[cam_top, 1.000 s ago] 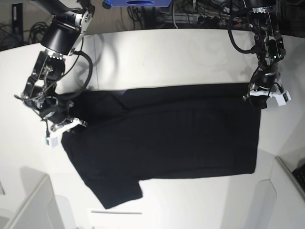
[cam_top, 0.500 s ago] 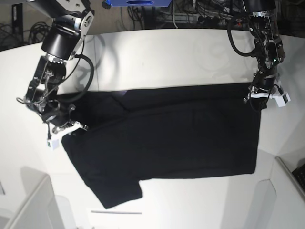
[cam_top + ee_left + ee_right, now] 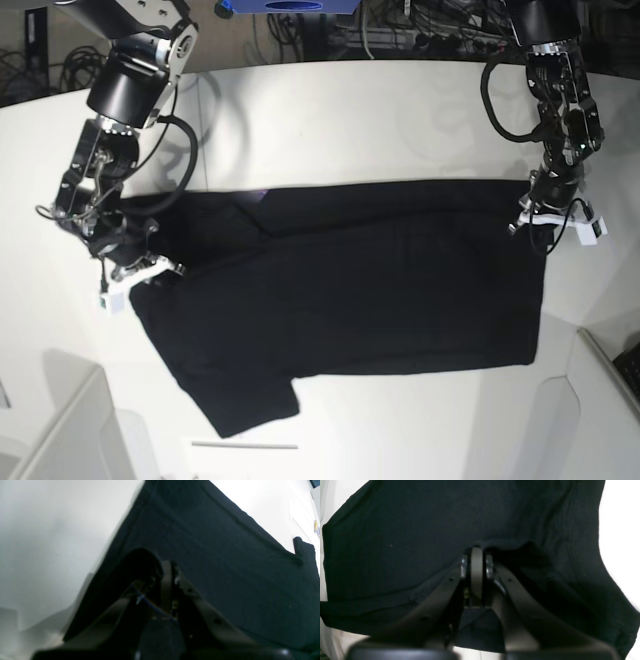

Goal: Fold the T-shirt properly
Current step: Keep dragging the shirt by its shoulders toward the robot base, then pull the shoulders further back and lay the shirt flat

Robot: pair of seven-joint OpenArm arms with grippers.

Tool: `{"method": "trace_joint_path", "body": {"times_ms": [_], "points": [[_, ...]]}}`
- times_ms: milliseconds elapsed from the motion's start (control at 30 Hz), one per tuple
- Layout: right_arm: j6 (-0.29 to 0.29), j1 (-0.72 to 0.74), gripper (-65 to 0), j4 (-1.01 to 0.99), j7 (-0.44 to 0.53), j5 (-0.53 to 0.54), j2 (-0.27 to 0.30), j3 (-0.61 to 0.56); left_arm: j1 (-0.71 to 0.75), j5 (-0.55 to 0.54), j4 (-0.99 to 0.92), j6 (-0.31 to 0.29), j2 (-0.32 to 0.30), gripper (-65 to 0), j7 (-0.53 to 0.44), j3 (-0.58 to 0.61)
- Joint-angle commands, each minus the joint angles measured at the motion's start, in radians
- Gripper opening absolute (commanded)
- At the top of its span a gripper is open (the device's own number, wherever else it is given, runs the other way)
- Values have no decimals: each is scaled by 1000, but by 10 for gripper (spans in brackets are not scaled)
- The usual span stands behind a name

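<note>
Your left gripper point(image 3: 553, 222) is pinched shut on the T-shirt point(image 3: 350, 290) corner beneath it; your right gripper point(image 3: 135, 275), angled down, pinches the hem.

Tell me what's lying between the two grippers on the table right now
In the base view, only the black T-shirt spans the stretch between the right gripper and the left gripper, its held edge lifted off the white table. Nothing else sits between them.
</note>
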Motion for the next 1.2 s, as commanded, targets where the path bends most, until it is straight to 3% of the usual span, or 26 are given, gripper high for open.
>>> {"method": "trace_joint_path", "body": {"times_ms": [0, 67, 133, 333, 433, 600, 733, 800, 933, 1033, 1167], "points": [[4, 21, -546, 14, 21, 20, 6, 7, -7, -7, 22, -7, -16, -650, -11, -7], [4, 19, -446, 15, 21, 20, 8, 7, -7, -7, 22, -7, -16, -629, -11, -7], [4, 19, -387, 21, 21, 20, 8, 8, -7, -7, 22, -7, -16, -556, -13, -7], [-6, -2, -381, 57, 88, 20, 6, 10, -6, -7, 28, -7, -14, -260, -13, -41], [-94, -48, -378, 150, 143, 23, 5, 7, 2, -7, 62, -7, -10, -178, -11, -86], [-162, -159, -378, 345, 173, 25, -12, 7, 83, -15, 207, -7, -7, -169, -8, -142], [-274, -272, -369, 474, 176, 26, -66, 13, 166, -16, 241, -10, 29, -169, -11, -185], [-282, -324, -362, 512, 176, 28, -94, 13, 194, -16, 241, -12, 62, -169, -9, -227], [-286, -389, -276, 525, 176, 28, -157, 71, 241, -18, 237, -32, 102, -169, -9, -279], [-286, -415, -270, 517, 176, 28, -163, 109, 261, -18, 214, -110, 122, -169, -9, -285], [-286, -426, -272, 460, 174, 131, -161, 172, 253, -18, 120, -121, 124, -169, -11, -284]]}}
